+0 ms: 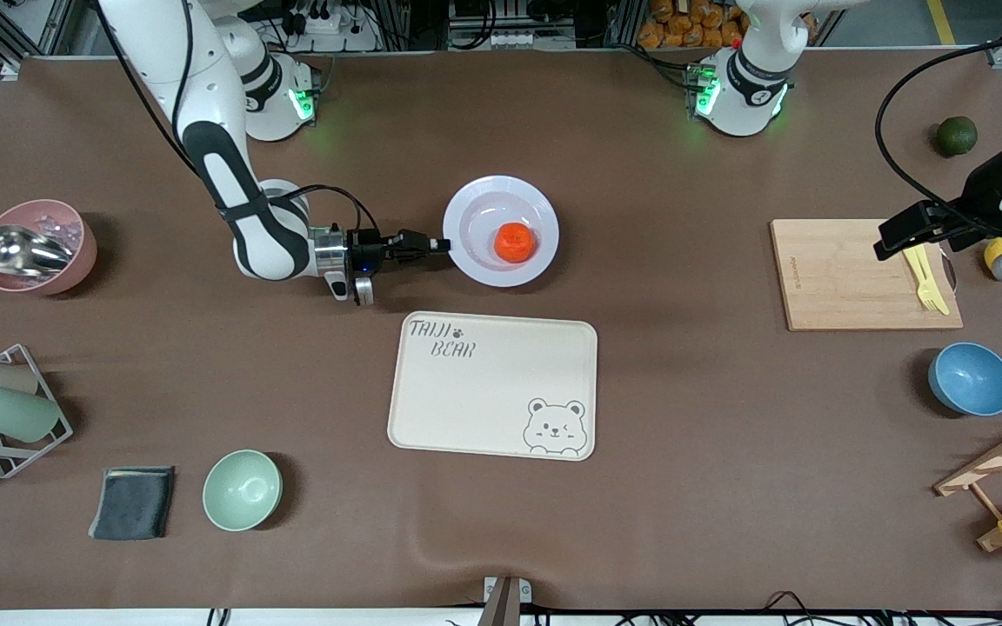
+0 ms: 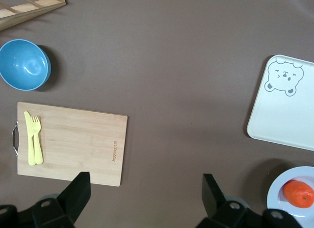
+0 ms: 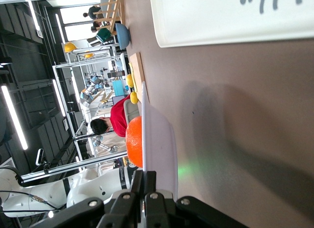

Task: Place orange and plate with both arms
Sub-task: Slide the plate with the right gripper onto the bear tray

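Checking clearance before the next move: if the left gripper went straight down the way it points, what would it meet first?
Probably the bare table, beside the cutting board. The left gripper hangs open over that end, and depth is hard to judge.

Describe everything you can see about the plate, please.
The plate is round, pale lavender-white, apparently plastic, with a wide rim and a shallow sunken centre. It lies flat on the brown table, just farther from the front camera than the cream tray. The orange sits in it. The right gripper has its fingers shut on the rim.
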`<state>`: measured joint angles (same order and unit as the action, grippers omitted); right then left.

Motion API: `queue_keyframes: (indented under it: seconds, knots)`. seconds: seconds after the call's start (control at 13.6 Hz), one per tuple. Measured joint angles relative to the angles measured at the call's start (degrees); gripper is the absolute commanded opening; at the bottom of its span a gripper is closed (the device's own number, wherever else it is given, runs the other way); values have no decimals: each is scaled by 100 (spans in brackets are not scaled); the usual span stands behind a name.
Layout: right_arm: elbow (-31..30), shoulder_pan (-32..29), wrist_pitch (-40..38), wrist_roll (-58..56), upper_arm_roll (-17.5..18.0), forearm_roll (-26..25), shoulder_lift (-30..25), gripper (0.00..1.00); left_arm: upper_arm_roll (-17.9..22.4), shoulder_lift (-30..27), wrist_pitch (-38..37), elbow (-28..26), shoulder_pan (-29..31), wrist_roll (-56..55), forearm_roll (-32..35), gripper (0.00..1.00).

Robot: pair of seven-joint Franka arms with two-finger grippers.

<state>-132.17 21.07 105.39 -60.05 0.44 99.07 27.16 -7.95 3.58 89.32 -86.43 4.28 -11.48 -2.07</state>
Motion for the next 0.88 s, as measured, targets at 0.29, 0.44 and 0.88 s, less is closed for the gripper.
queue_keyframes:
  seconds: [0.29, 0.44, 0.88]
  knots:
    - [304, -413, 0, 353, -12, 80, -32, 0, 1, 0, 0, -1, 3, 74, 0, 100]
    - [581, -557, 37, 570, -25, 201, -31, 0, 1, 2, 0, -2, 3, 83, 0, 100]
    - [1489, -227, 1203, 803, 46, 689, 233, 0, 1, 67, 27, -4, 3, 91, 0, 100]
